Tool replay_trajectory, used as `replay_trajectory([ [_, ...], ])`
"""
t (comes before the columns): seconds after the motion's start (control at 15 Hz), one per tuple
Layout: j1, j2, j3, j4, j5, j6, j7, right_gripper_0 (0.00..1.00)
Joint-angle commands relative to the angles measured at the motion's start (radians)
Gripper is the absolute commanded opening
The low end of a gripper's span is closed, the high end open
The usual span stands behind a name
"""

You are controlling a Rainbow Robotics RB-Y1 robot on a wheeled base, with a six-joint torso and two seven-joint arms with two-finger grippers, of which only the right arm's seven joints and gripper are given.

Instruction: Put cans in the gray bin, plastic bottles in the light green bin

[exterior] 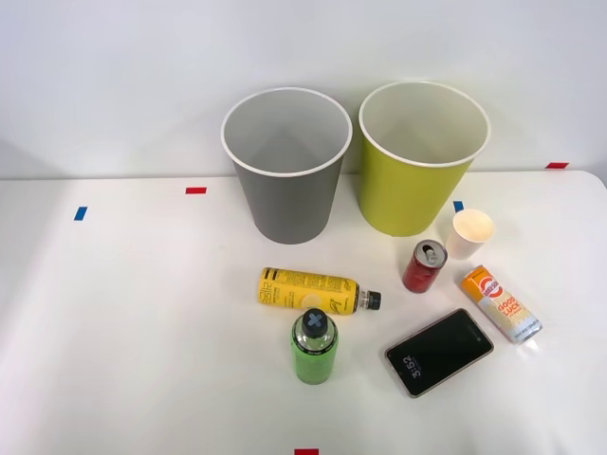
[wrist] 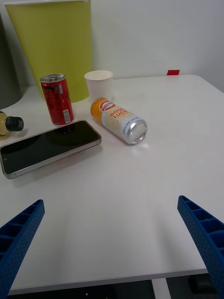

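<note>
A white table (exterior: 142, 313) stands before a plain wall (exterior: 114, 76). Right gripper (wrist: 112, 247) is spread wide, holding nothing. Cans (exterior: 424, 266), bottles (exterior: 308, 291) lie near the gray bin (exterior: 286, 163) and green bin (exterior: 422, 156).

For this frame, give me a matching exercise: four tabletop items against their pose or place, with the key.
Items:
1. red can
2. orange and white can
3. green bottle
4. yellow-label bottle

States:
A. lying down, cap pointing toward the red can
B. standing upright beside the paper cup
C. lying on its side, right of the smartphone
D. standing upright, nearest the table's front edge

Pairs: 1-B, 2-C, 3-D, 4-A
</note>
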Motion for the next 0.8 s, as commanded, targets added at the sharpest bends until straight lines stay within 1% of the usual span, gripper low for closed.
replay_trajectory([
  [0.07, 0.0, 0.0, 0.0, 0.0, 0.0, 0.0, 0.0, 1.0],
  [0.8, 0.0, 0.0, 0.0, 0.0, 0.0, 0.0, 0.0, 1.0],
])
